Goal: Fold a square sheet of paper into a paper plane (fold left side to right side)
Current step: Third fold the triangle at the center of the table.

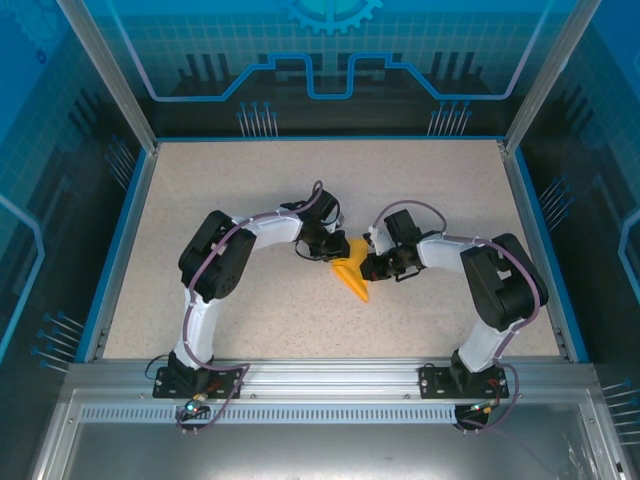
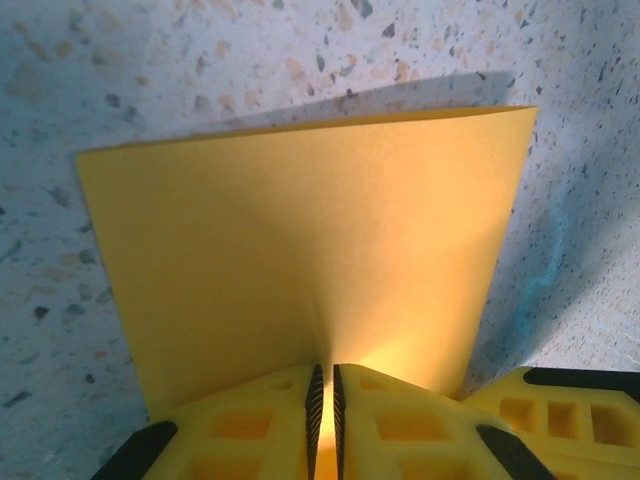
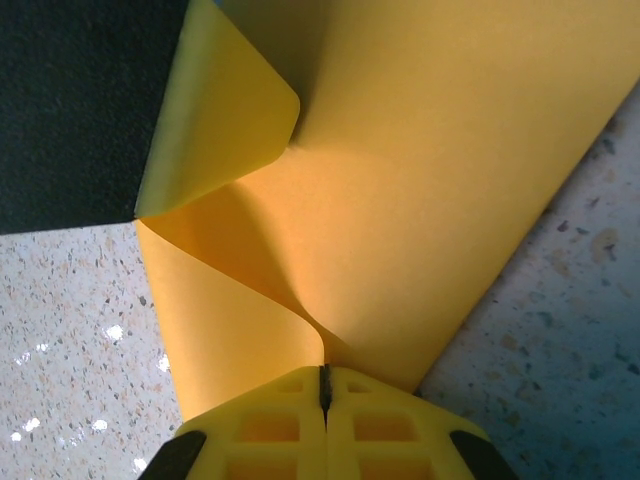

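Left gripper [image 2: 325,385] and right gripper [image 3: 324,385] each pinch the paper plane [image 1: 352,277], already dart-shaped; loose flaps seemingly need flattening.

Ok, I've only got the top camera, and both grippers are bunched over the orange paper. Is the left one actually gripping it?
Observer: Yes. In the left wrist view, the left gripper has its fingers pinched on the near edge of the orange paper.
Operator: And the right one?
Observer: The right gripper is shut on the paper as well, with its fingers pressed together on it.
Operator: Is the sheet lying flat there?
Observer: No. The right wrist view shows a loose flap curling over, not creased down.
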You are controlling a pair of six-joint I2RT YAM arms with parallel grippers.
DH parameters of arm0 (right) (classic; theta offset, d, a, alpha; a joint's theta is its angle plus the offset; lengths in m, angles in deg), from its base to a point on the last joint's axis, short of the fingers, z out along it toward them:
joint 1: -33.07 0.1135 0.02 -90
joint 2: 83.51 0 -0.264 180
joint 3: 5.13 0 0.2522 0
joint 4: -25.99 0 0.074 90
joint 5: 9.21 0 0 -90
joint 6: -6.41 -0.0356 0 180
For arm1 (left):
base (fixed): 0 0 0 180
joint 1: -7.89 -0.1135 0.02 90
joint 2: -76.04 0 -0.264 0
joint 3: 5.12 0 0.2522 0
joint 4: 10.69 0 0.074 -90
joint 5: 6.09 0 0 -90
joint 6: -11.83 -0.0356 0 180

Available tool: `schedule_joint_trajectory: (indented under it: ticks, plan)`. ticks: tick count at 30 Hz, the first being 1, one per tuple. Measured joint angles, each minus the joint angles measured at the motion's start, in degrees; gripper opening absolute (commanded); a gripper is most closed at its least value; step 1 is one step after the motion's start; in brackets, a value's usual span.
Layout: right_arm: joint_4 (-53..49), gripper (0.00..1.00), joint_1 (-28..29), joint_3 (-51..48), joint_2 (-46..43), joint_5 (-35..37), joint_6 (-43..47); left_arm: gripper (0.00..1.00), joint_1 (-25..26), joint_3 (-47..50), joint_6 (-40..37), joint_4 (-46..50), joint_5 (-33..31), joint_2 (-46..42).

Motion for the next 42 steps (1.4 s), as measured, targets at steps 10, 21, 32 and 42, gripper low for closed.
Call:
schedule_joint_trajectory:
  ticks: [10,21,32,42]
  plan:
    - [-2.4,0.00,-0.1,1.9,1.4,-0.4,-0.2,0.27,-0.5,-2.0,-2.8,6.3,-2.2,-2.7]
    - [-4.0,0.00,0.0,3.6,2.7,-1.3,-0.2,0.17,0.1,3.3,-1.1,2.7,2.3,-10.5]
    - [-4.0,0.00,0.2,3.7,3.0,-1.5,-0.2,0.15,3.3,6.3,0.3,0.4,4.4,-7.7]
    - [-4.1,0.00,0.2,3.7,3.0,-1.5,-0.2,0.14,3.5,11.0,0.6,-0.7,3.9,-7.2]
